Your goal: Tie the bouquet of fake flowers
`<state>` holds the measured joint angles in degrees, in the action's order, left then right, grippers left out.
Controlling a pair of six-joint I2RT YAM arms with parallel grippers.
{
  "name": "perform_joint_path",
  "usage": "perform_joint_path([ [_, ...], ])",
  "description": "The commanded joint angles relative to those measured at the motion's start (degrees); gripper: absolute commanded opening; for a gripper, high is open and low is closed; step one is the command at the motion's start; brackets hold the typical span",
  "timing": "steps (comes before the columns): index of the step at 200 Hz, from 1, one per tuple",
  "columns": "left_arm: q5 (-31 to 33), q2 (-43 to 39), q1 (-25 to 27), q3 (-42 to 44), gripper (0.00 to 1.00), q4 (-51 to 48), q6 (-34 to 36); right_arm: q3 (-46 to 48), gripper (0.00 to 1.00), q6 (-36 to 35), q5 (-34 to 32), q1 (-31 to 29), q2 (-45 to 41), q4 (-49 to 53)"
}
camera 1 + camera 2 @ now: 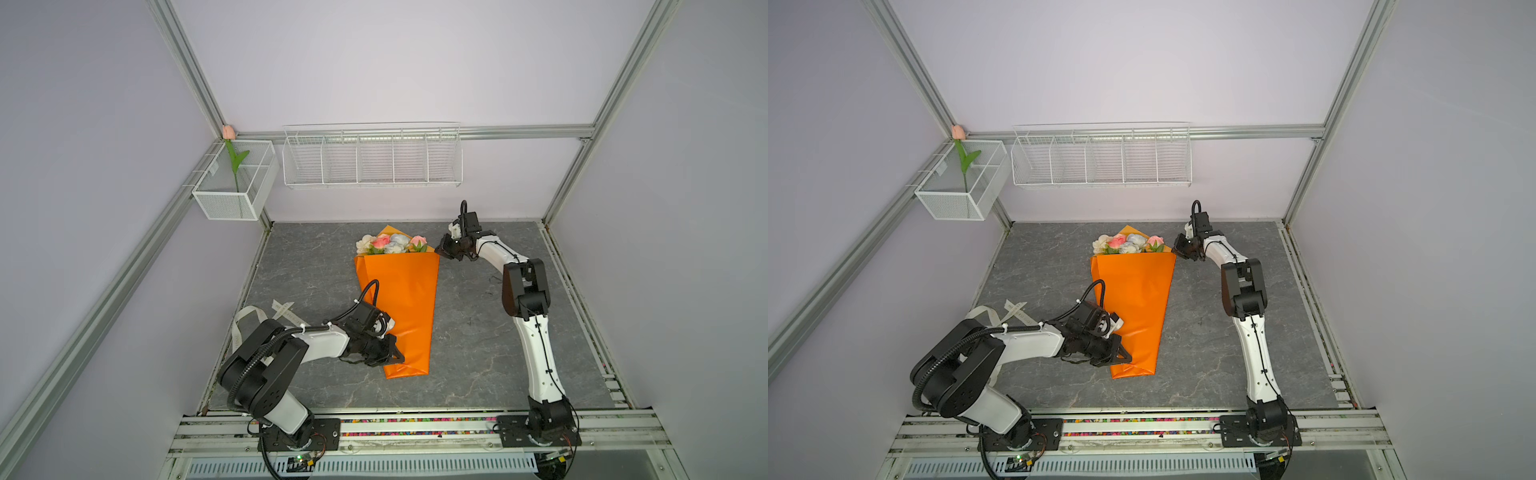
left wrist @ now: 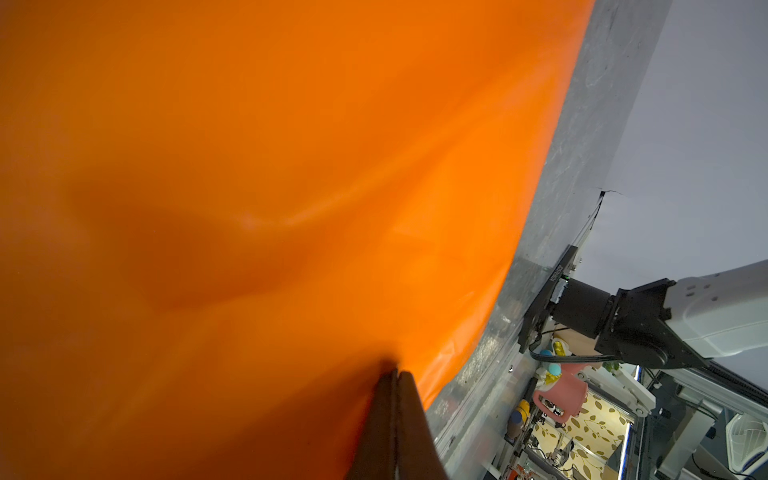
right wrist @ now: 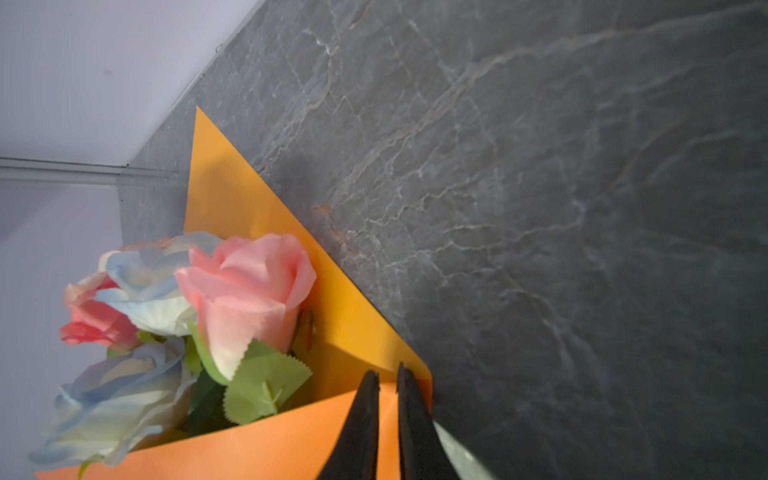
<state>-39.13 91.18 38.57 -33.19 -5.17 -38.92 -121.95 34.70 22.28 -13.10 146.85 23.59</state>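
In both top views the bouquet of fake flowers (image 1: 392, 243) (image 1: 1128, 243) is lying flat around the middle of the grey worktop (image 1: 311, 270), rose heads pointing at the back edge and the narrow end of the orange wrapping paper (image 1: 401, 299) (image 1: 1136, 299) pointing at the front edge. The left gripper (image 1: 397, 356) (image 1: 1125, 357) is sitting at the left side of the cone near its narrow end, and the right gripper (image 1: 440, 249) (image 1: 1177, 248) is hanging right by the paper's top right corner, next to the flowers. A cream ribbon (image 1: 283, 310) is lying near the left edge, partly behind the left arm. From the left wrist, the orange wrapping paper (image 2: 249, 166) is filling most of the picture, and the left gripper (image 2: 395, 376) is looking pressed together with the paper puckering at its tips, so it's pinching the wrap as far as I can see. From the right wrist, the right gripper (image 3: 388, 376) is showing a thin slit between its fingers (image 3: 361, 415), hovering at the paper corner (image 3: 345, 324) beside a pink rose (image 3: 249, 282), not clamping anything I can make out.
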Motion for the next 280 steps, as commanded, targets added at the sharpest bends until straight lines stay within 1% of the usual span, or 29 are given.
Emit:
perform_joint_path([
  [1,12.4,4.1,-0.2,4.0,0.00,-8.1,1.3,-1.5,0.15,3.5,-4.6,1.0,4.2,2.1],
  [17,11.5,3.6,-0.2,3.9,0.00,-7.3,1.2,-6.0,0.15,3.5,-1.7,0.9,4.5,3.3],
  [29,10.6,3.1,-0.2,2.9,0.00,-7.5,1.4,-8.6,0.16,2.4,-0.5,1.0,2.7,5.4],
  [48,9.9,1.7,-0.2,1.2,0.02,-7.8,1.2,-6.1,0.18,-0.7,-0.3,0.9,-4.4,5.7],
  [60,9.7,0.2,-0.2,0.0,0.04,-8.2,0.7,-1.8,0.20,-2.8,-1.8,0.9,-10.3,5.9],
  [76,9.9,-2.4,-0.2,-2.0,0.08,-9.4,-0.2,6.8,0.23,-6.2,-3.3,0.4,-18.5,5.2],
  [83,10.0,-3.9,-0.2,-2.8,0.13,-10.0,-0.6,10.9,0.23,-6.9,-3.2,-0.1,-22.0,4.3],
  [99,10.4,-6.8,-0.2,-4.6,0.18,-10.3,-1.4,20.1,0.26,-8.9,-3.6,-1.8,-29.3,2.9],
  [112,11.0,-8.8,-0.3,-6.3,0.28,-11.1,-1.8,28.6,0.26,-9.0,-2.7,-4.0,-34.9,-0.5],
  [131,11.5,-10.5,-0.5,-8.4,0.33,-11.6,-2.1,35.8,0.27,-9.2,-2.8,-7.5,-39.9,-1.5],
  [139,11.7,-11.0,-0.6,-8.7,0.34,-11.8,-2.1,37.4,0.26,-9.3,-2.9,-9.4,-41.0,-1.0],
  [152,12.4,-12.3,-0.7,-8.6,0.34,-12.2,-2.3,39.6,0.26,-9.5,-2.2,-11.9,-41.8,-0.6],
  [160,13.8,-13.5,-1.0,-8.3,0.35,-13.0,-2.5,40.3,0.27,-9.4,-3.1,-13.5,-42.1,0.5],
  [174,14.3,-16.1,-2.5,-6.9,0.35,-13.2,-2.9,42.0,0.27,-9.3,-3.4,-16.1,-42.2,0.0],
  [188,14.1,-18.6,-5.4,-5.3,0.36,-13.4,-3.7,42.0,0.27,-9.6,-4.8,-19.2,-41.5,0.7],
  [202,13.7,-20.7,-8.5,-4.5,0.37,-14.0,-3.5,40.9,0.27,-8.7,-3.9,-21.9,-39.4,0.4],
  [221,12.5,-22.4,-11.8,-4.6,0.40,-15.6,-2.5,39.2,0.28,-8.2,-7.9,-26.0,-37.1,0.4],
  [234,14.0,-23.8,-13.9,-5.2,0.40,-18.6,-2.8,36.4,0.28,-7.8,-6.7,-27.4,-34.4,2.1],
  [240,15.8,-24.4,-14.9,-5.6,0.42,-20.4,-3.6,34.7,0.28,-7.4,-6.9,-27.9,-32.8,3.4],
  [253,16.6,-25.1,-17.5,-4.9,0.50,-20.2,-3.4,32.9,0.28,-7.6,-6.3,-29.3,-30.8,3.1],
  [261,14.8,-24.8,-19.5,-3.9,0.55,-18.2,-3.6,32.1,0.28,-7.3,-6.6,-30.1,-30.0,2.5],
  [280,9.3,-22.0,-24.1,-3.7,0.59,-14.7,-5.1,29.4,0.28,-6.8,-5.7,-31.0,-26.5,2.6],
])
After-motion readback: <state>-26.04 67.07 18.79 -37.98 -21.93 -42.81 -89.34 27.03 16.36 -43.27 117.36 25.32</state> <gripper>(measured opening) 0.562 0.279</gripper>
